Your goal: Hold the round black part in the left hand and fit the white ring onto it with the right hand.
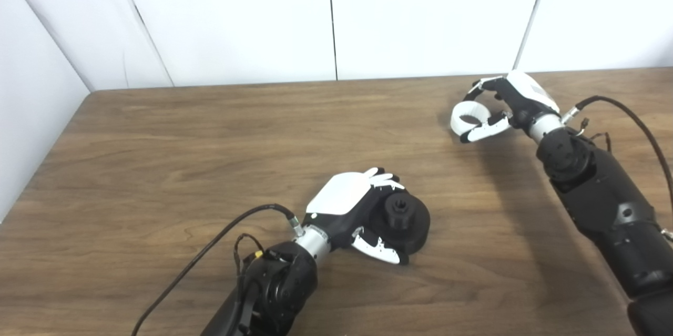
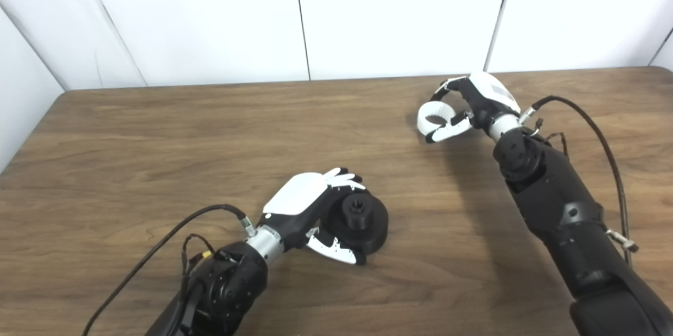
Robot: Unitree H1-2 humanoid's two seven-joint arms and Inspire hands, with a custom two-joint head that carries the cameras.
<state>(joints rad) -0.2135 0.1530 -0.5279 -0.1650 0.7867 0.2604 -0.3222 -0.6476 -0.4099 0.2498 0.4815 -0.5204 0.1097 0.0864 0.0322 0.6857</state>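
The round black part (image 1: 405, 220) rests on the wooden table (image 1: 157, 168) near the front middle, a short hub standing up from its flat disc. My left hand (image 1: 363, 210) wraps it from the left, fingers over the far rim and thumb under the near rim. At the far right, the white ring (image 1: 468, 114) is pinched between the fingers and thumb of my right hand (image 1: 505, 104), which holds it just above the table. The ring is well apart from the black part, up and to the right.
White wall panels (image 1: 331, 15) stand along the table's far edge and left side. Black cables (image 1: 631, 120) trail from both wrists. Bare wood lies between the two hands.
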